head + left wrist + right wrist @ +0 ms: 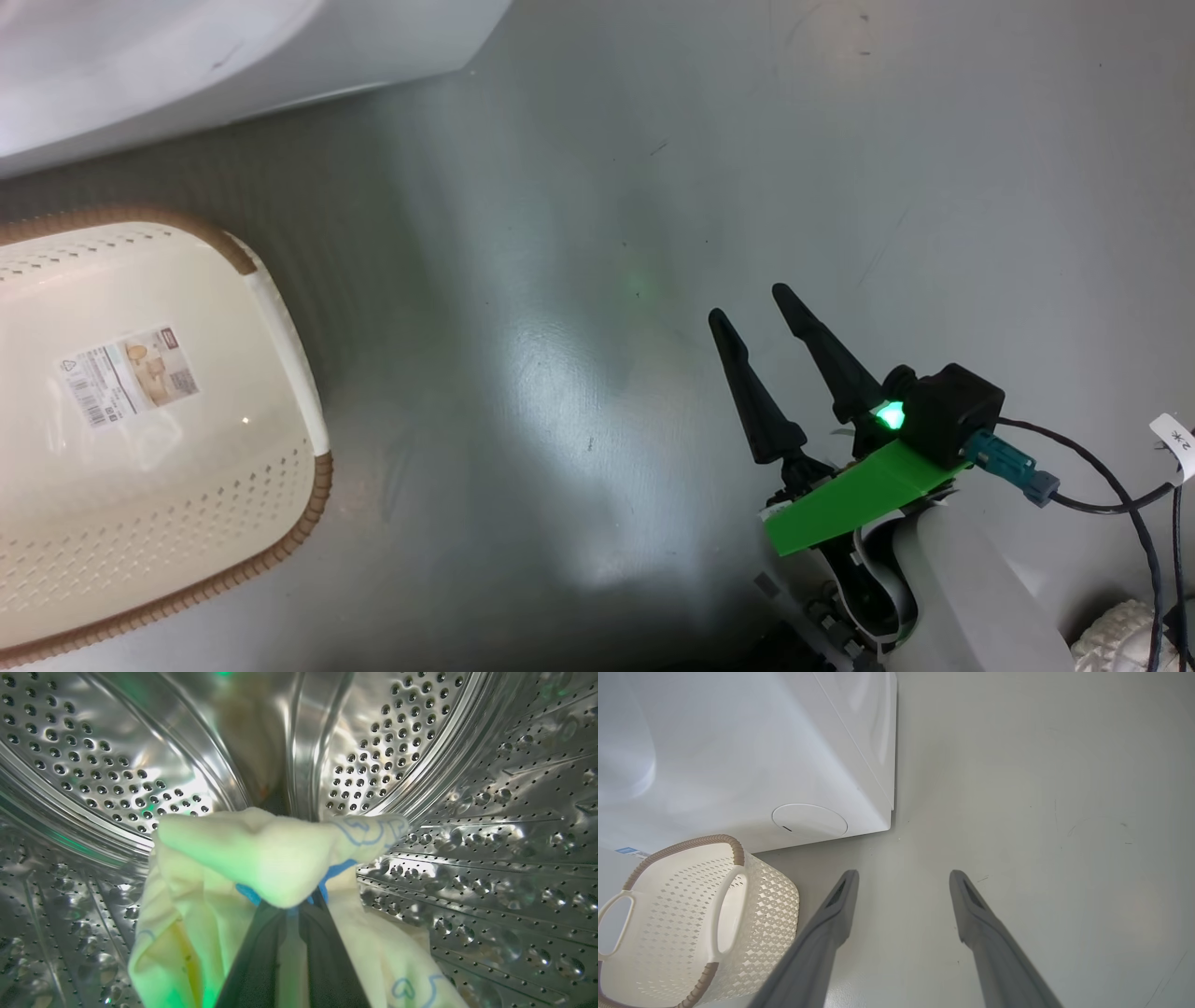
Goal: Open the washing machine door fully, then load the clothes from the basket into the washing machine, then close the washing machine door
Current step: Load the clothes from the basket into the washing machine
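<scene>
Your left pincer (290,909) is clenched on the clothes (261,854), cream-yellow cloth with blue trim, inside the steel drum (490,835) of the washing machine (738,742). Your right pincer (903,877) is spread wide, grasping nothing, over the floor (1041,812) off the washing machine's front corner. The basket (770,905) stands on the floor just before the washing machine's round flap (809,820).
</scene>
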Robot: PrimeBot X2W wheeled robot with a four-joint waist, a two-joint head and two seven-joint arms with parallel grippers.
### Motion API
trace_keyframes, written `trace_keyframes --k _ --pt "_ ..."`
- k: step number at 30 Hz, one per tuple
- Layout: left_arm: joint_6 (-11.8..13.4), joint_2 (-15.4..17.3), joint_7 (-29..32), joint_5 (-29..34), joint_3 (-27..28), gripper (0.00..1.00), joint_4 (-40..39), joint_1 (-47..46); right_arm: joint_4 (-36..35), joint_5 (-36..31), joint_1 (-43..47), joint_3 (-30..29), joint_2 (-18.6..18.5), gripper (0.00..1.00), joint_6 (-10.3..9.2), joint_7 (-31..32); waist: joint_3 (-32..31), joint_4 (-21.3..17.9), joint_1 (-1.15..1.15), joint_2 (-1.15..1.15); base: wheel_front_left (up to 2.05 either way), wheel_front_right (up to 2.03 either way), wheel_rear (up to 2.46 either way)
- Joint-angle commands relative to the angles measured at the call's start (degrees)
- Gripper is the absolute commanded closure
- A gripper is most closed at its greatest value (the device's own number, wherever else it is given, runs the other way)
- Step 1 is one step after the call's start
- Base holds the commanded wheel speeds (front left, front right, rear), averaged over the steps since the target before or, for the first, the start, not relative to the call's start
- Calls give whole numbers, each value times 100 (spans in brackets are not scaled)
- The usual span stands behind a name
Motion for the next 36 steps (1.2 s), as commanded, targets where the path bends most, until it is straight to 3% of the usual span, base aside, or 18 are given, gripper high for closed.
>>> trace_keyframes --k 1,4,5,6,16,36 --pt "-17 367 -37 -74 -16 100 -118 -129 -90 37 141 158 27 0 16 -27 -2 -7 0 0 0 0 0" --pt "-17 448 -190 -128 -149 100 -95 -166 -77 44 108 164 27 0 16 -27 -12 -8 0 0 0 0 0" --pt "-17 462 -211 -137 -199 68 -69 -177 -73 46 94 162 27 0 16 -27 -13 -8 0 0 0 0 0" --pt "-17 472 -179 -144 -254 0 -12 -176 -67 47 83 157 27 0 16 -27 -21 -3 0 0 0 0 0" --pt "-17 216 98 -160 -542 0 540 -141 -28 0 20 17 27 0 16 -27 -195 160 0 0 0 0 0" --pt "-11 -258 -714 -412 -475 0 595 1422 239 -248 69 -326 27 0 16 -27 -1241 569 0 0 0 0 0"
